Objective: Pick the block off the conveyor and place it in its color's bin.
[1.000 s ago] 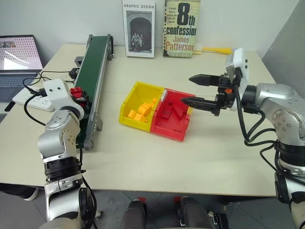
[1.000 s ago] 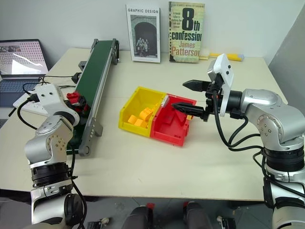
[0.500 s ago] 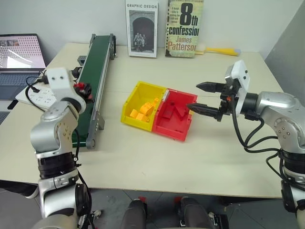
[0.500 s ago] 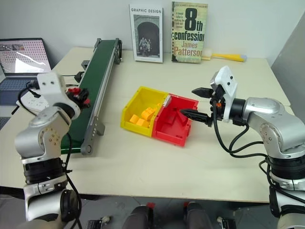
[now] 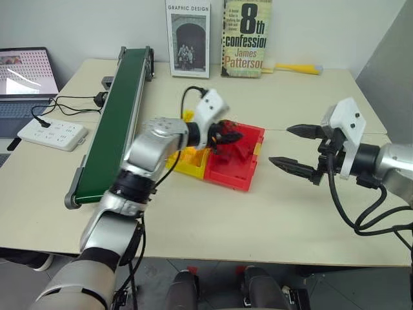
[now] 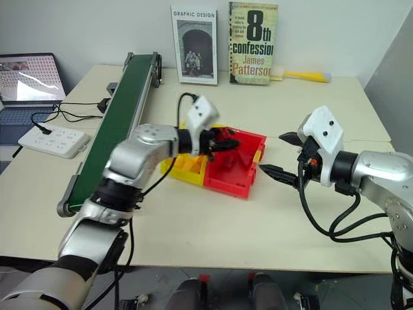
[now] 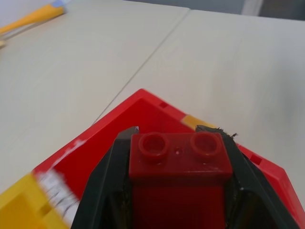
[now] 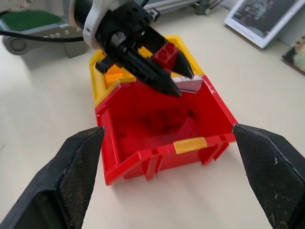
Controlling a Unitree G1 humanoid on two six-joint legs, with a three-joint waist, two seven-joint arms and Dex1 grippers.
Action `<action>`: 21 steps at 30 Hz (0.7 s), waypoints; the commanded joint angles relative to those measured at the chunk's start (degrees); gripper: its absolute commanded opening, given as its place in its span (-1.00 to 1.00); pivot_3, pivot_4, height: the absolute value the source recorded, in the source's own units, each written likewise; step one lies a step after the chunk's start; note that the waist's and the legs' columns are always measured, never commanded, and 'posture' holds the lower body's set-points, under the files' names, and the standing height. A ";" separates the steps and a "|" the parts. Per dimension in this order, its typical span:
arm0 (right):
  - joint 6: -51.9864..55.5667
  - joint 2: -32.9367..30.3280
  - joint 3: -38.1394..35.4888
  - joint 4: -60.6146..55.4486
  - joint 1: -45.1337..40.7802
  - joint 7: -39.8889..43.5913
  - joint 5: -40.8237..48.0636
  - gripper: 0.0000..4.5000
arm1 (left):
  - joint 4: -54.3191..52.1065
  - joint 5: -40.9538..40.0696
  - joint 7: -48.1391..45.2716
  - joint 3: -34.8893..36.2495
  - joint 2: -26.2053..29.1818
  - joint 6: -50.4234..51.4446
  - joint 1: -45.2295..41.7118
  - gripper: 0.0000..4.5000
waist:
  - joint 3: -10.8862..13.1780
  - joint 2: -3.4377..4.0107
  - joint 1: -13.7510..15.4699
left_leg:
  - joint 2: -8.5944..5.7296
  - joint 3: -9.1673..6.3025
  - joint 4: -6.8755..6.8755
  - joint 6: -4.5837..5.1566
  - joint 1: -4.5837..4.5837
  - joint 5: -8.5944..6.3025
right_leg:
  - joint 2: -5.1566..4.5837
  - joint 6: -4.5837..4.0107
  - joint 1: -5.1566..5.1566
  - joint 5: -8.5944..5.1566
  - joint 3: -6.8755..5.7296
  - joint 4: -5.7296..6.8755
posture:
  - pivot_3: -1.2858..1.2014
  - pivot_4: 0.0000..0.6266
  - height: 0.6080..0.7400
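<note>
The red block (image 7: 178, 167) sits clamped between the black fingers (image 7: 102, 191) of my left gripper (image 5: 226, 135), which is shut on it. That gripper hovers over the back-left part of the red bin (image 5: 240, 169), just above its rim. The right wrist view shows the block (image 8: 164, 53) above the bin's (image 8: 157, 143) far wall. My right gripper (image 5: 279, 144) stands open to the right of the bin, a short way off, pointing at it with nothing between its fingers. The green conveyor (image 5: 116, 123) runs along the left side of the table with no block on its belt.
A yellow bin (image 5: 182, 161) holding several orange bricks is joined to the red bin's left side. Two books (image 5: 216, 39) lean against the back wall beside a yellow tool (image 5: 293, 68). A laptop (image 5: 22, 81) and a white power strip (image 5: 51, 132) lie left of the conveyor.
My left arm swung from the conveyor to the right, carrying the red block over the red bin. My right gripper drew back to the right, away from the bin.
</note>
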 commanded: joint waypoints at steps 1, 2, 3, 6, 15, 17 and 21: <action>0.86 -0.03 -2.84 -3.36 1.72 -2.61 1.27 1.00 | 8.94 2.99 -2.91 0.56 -1.57 -7.97 -4.26 0.07 | 0.00 0.00 -0.20 | 0.00 0.00 0.00 0.01 0.00 0.00 | 0.01 0.00 -0.01 0.00 -0.01 0.00 | 0.03 -0.52 1.00; 1.05 -0.06 -3.07 -3.48 1.92 -2.98 1.51 1.00 | 10.32 3.31 -3.84 0.71 -1.81 -9.10 -4.77 0.19 | 0.00 0.00 -0.33 | 0.00 0.01 0.00 0.02 -0.01 0.00 | 0.01 0.00 -0.01 0.00 0.01 0.00 | 0.03 -0.52 1.00; 1.16 -0.27 -3.34 -3.60 2.18 -3.12 1.78 1.00 | 11.10 3.12 -4.79 1.24 -1.94 -9.36 -5.25 0.27 | 0.00 0.00 -0.40 | 0.01 0.01 -0.01 0.02 0.00 0.00 | 0.02 0.00 -0.02 0.00 0.02 0.00 | 0.03 -0.52 1.00; 0.88 -1.01 -3.58 -2.92 2.19 -2.92 2.30 1.00 | 10.94 3.02 -7.90 2.08 -0.25 -9.33 -5.55 0.54 | 0.00 0.00 -0.28 | 0.01 -0.03 -0.04 0.02 -0.02 0.00 | 0.03 0.00 -0.04 0.00 -0.02 0.00 | 0.03 -0.52 1.00; -7.78 -5.05 3.66 7.50 -3.61 6.29 -1.06 1.00 | -5.75 -0.38 -13.66 10.50 16.94 0.22 2.59 1.00 | 0.03 0.04 -1.27 | 0.10 0.10 -0.04 0.03 0.05 0.00 | 0.09 0.01 -0.11 0.00 0.10 0.07 | 0.03 -0.52 1.00; -11.30 -6.31 6.72 12.52 -6.71 11.95 -2.20 1.00 | -11.84 -1.41 -14.89 13.84 23.78 3.26 7.06 1.00 | 0.03 0.05 -1.60 | 0.17 0.06 -0.07 0.02 0.09 0.00 | 0.10 0.00 -0.11 -0.01 0.07 0.14 | 0.03 -0.52 1.00; -16.99 -6.79 11.97 20.79 -11.87 19.60 -5.41 1.00 | -19.29 -3.87 -14.63 21.56 32.32 7.36 15.30 1.00 | 0.05 0.08 -1.67 | 0.17 -0.07 -0.06 0.02 0.10 0.00 | 0.06 -0.02 -0.09 -0.03 -0.08 0.18 | 0.03 -0.52 1.00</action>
